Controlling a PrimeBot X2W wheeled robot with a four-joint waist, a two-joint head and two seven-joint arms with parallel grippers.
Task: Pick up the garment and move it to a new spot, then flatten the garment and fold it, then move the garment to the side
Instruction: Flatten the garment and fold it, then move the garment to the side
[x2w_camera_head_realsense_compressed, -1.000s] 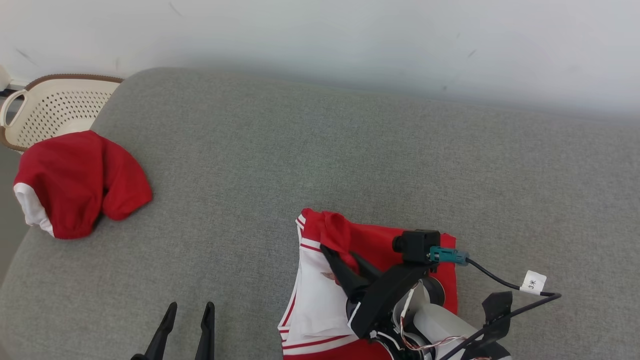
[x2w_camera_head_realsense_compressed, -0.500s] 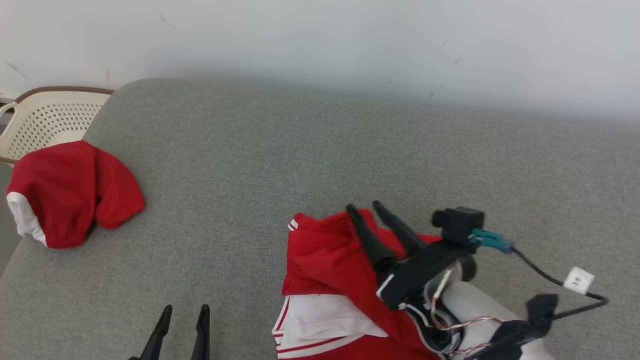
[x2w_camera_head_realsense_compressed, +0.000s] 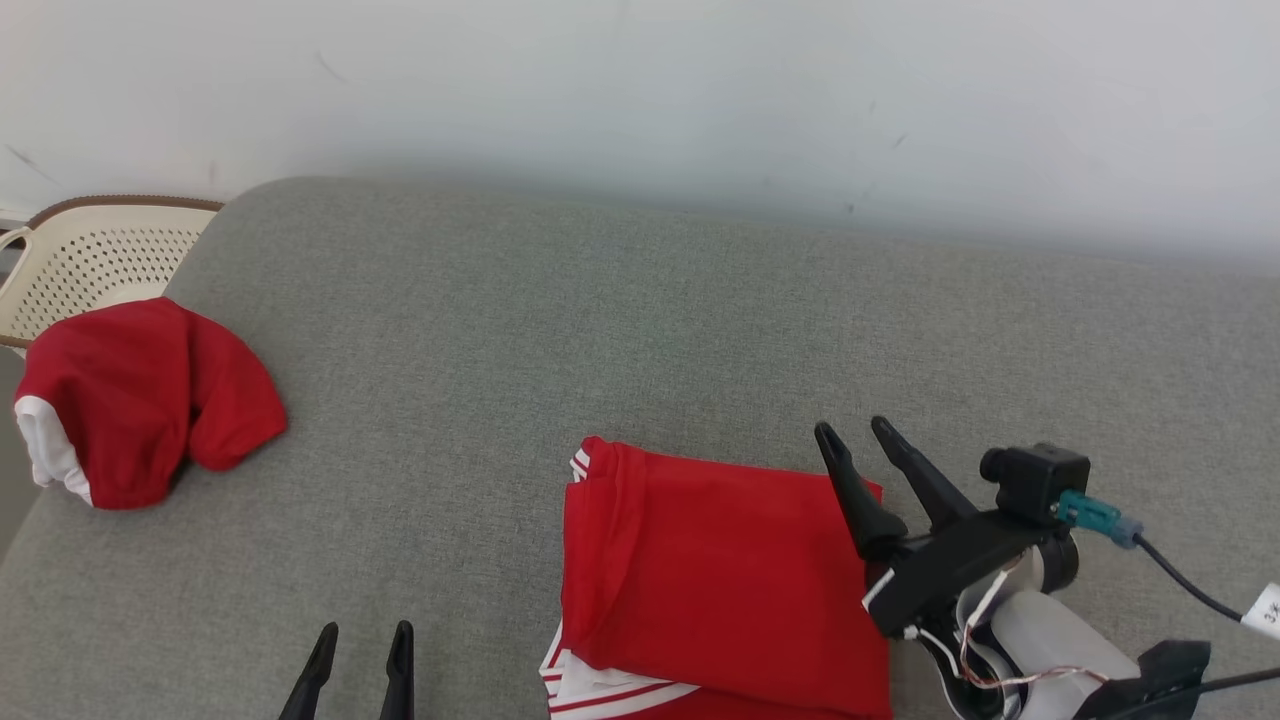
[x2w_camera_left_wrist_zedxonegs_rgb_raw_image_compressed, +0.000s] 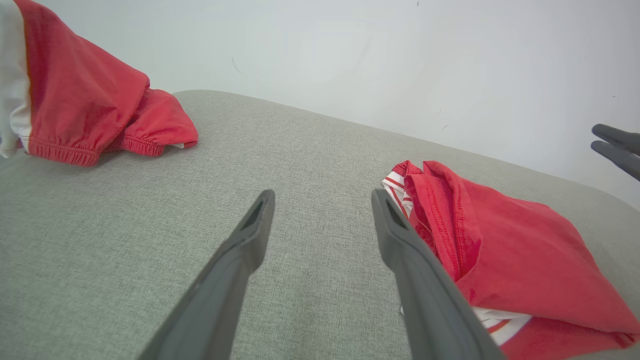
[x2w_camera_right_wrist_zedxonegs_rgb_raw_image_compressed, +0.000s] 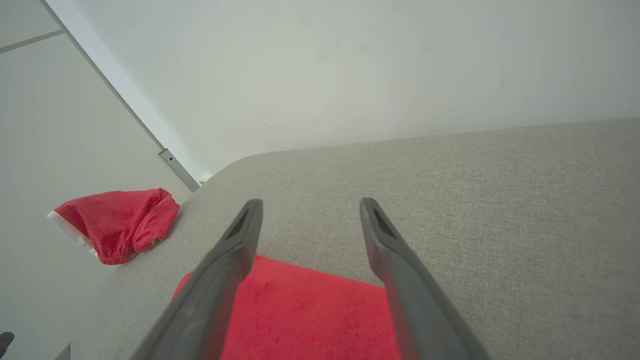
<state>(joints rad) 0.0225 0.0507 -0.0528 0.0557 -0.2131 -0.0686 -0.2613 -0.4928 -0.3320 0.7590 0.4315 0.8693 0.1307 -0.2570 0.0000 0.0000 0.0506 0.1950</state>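
Observation:
A red garment (x2w_camera_head_realsense_compressed: 720, 580) with white striped trim lies folded into a rough rectangle on the grey cushion (x2w_camera_head_realsense_compressed: 600, 330), near its front edge. My right gripper (x2w_camera_head_realsense_compressed: 856, 434) hovers open over the garment's far right corner, with nothing between its fingers. In the right wrist view the red cloth (x2w_camera_right_wrist_zedxonegs_rgb_raw_image_compressed: 310, 315) lies below the spread fingers (x2w_camera_right_wrist_zedxonegs_rgb_raw_image_compressed: 235, 240). At the bottom of the head view my left gripper (x2w_camera_head_realsense_compressed: 362, 632) stands open, left of the garment. Its wrist view shows the garment (x2w_camera_left_wrist_zedxonegs_rgb_raw_image_compressed: 500, 250) just right of the fingers (x2w_camera_left_wrist_zedxonegs_rgb_raw_image_compressed: 255, 225), apart from them.
A second red and white garment (x2w_camera_head_realsense_compressed: 130, 400) lies bunched at the cushion's left edge. Behind it stands a cream perforated basket (x2w_camera_head_realsense_compressed: 90, 255). A pale wall runs along the cushion's far side. The right arm's cable (x2w_camera_head_realsense_compressed: 1180, 590) trails at the lower right.
My right gripper carried a red flap over the white part of the garment, opened and let it go, then drew off to the right. The head camera also shifted.

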